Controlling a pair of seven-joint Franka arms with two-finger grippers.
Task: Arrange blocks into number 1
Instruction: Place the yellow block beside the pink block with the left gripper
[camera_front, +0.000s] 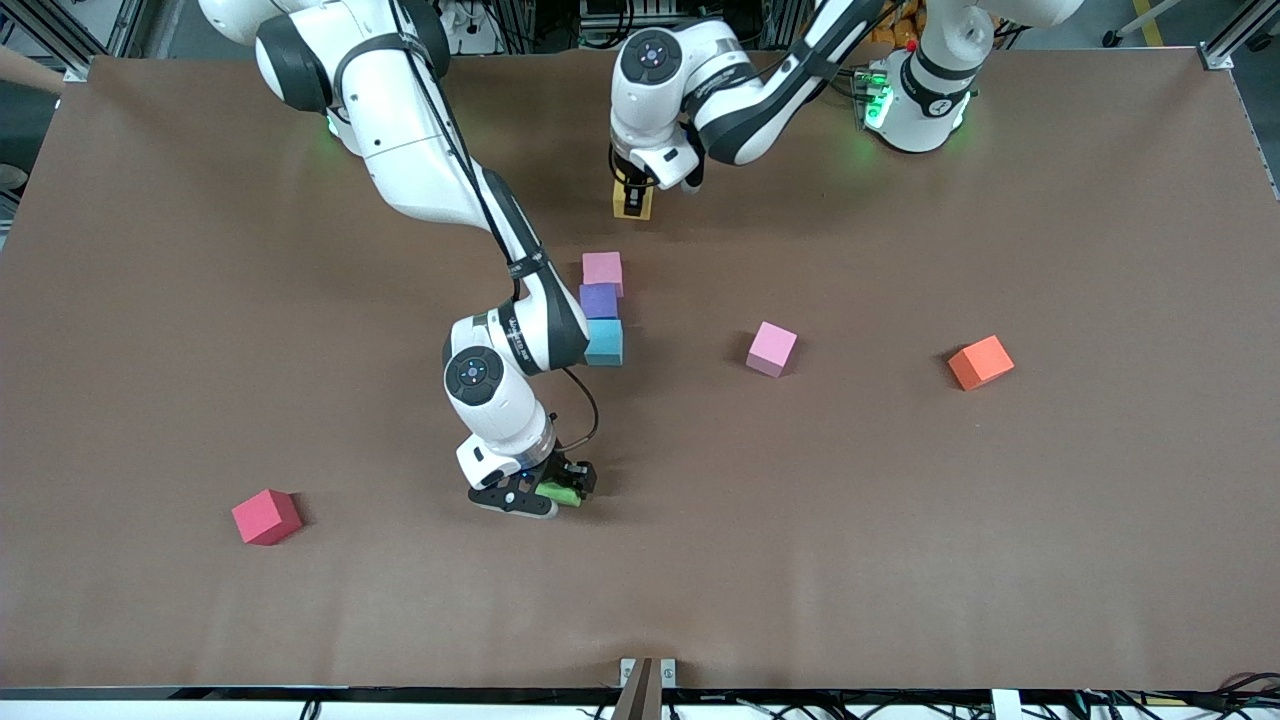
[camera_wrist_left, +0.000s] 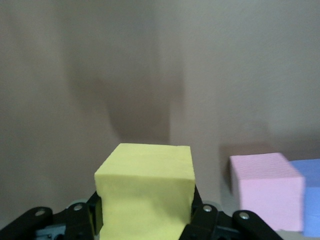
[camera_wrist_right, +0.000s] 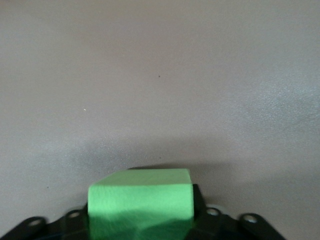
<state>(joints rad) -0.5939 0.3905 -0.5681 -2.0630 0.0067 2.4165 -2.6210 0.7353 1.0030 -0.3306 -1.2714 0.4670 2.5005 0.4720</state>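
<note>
A pink block (camera_front: 603, 270), a purple block (camera_front: 598, 300) and a light blue block (camera_front: 603, 341) touch in a straight column at mid-table. My left gripper (camera_front: 632, 195) is shut on the yellow block (camera_front: 633, 206), up above the table off the column's pink end, with a gap. In the left wrist view the yellow block (camera_wrist_left: 145, 190) fills my left gripper (camera_wrist_left: 145, 220), beside the pink block (camera_wrist_left: 265, 192). My right gripper (camera_front: 555, 490) is closing on the green block (camera_front: 562, 494), low over the table. The green block (camera_wrist_right: 141, 205) sits between the fingers of my right gripper (camera_wrist_right: 141, 220).
A second pink block (camera_front: 771, 348) lies loose toward the left arm's end. An orange cube (camera_front: 980, 361) sits farther that way. A red cube (camera_front: 266, 516) rests near the front toward the right arm's end. The right arm's forearm passes over the table beside the column.
</note>
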